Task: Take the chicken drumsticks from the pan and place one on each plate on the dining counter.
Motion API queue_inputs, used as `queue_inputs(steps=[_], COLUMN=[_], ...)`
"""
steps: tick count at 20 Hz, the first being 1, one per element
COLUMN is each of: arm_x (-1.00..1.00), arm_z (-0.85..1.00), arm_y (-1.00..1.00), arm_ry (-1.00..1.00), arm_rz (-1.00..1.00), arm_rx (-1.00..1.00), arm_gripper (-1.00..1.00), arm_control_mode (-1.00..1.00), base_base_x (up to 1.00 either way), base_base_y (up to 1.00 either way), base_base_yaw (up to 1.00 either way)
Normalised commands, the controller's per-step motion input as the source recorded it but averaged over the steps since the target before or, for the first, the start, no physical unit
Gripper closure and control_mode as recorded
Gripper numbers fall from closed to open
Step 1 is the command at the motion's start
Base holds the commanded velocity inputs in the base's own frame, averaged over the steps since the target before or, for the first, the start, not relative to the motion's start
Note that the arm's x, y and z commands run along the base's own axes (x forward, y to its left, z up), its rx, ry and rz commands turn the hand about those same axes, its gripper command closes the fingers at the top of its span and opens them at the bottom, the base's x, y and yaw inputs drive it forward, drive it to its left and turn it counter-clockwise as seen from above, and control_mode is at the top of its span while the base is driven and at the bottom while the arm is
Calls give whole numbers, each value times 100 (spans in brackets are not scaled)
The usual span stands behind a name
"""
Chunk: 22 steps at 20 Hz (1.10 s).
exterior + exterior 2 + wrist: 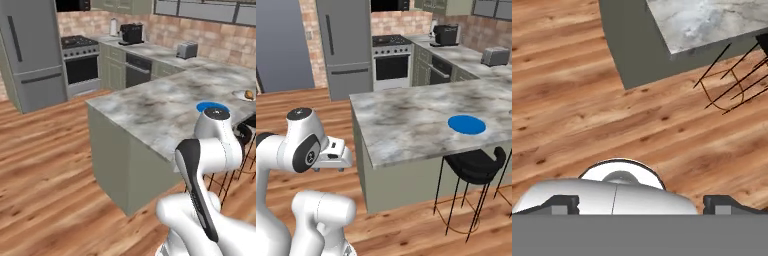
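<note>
The dining counter [150, 107] stretches ahead, its near corner toward me. A flat blue plate [467, 124] lies empty on its front edge, partly behind my arm in the left base view [210, 106]. Farther along, at the picture's right edge, a white-grey plate [236, 94] carries one golden-brown chicken drumstick [248, 93]. The pan is out of view. My gripper [641, 205] hangs low in front of the base, well short of the counter, pointing down at the wooden floor. Its fingertips [562, 204] stand wide apart, open with nothing between them.
Black stools [473, 167] stand under the counter's front edge. Behind are a grey fridge [32, 50], a stove with oven [80, 57], a coffee machine [131, 33] and a toaster [186, 50] on the wall worktop. Open wooden floor [45, 165] lies to the left.
</note>
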Motion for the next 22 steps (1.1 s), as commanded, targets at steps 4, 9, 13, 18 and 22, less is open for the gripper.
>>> queue_inputs(steps=[4, 9, 13, 18, 22], arm_x=[0, 0, 0, 0, 0], arm_z=[0, 0, 0, 0, 0], arm_y=[0, 0, 0, 0, 0], arm_ry=[0, 0, 0, 0, 0], arm_rz=[0, 0, 0, 0, 0], arm_rx=[0, 0, 0, 0, 0], arm_gripper=[-100, -100, -100, -100, -100], arm_control_mode=[100, 100, 100, 100, 100], base_base_x=[53, 62, 67, 69, 63], base_base_y=[100, 100, 100, 100, 100], base_base_yaw=[-41, -42, -43, -46, -41])
